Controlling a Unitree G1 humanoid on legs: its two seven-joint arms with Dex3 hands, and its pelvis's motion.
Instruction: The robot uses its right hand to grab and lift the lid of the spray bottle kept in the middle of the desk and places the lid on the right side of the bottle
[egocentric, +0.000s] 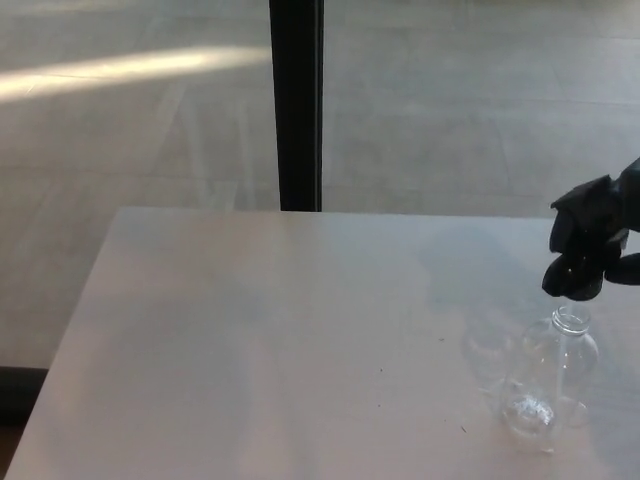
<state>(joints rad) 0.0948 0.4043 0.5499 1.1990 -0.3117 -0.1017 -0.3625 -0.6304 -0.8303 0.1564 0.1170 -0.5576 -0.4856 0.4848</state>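
Note:
A clear plastic spray bottle (548, 375) stands upright near the right front of the white desk (250, 350), and its neck (571, 320) is open, with the lid's thin tube still running down through it. My right hand (592, 240) hangs just above and slightly right of the neck, coming in from the right edge. Its fingers are closed around a dark lump, the black lid (570, 277), which is off the neck but has its tube still inside the bottle. The lid blends with the black fingers, so its shape is hard to make out. My left hand does not show.
The desk's far edge runs across the middle of the picture, with grey floor beyond it. A black vertical post (296, 100) stands behind the desk at centre. The desk's left edge slants down to the lower left.

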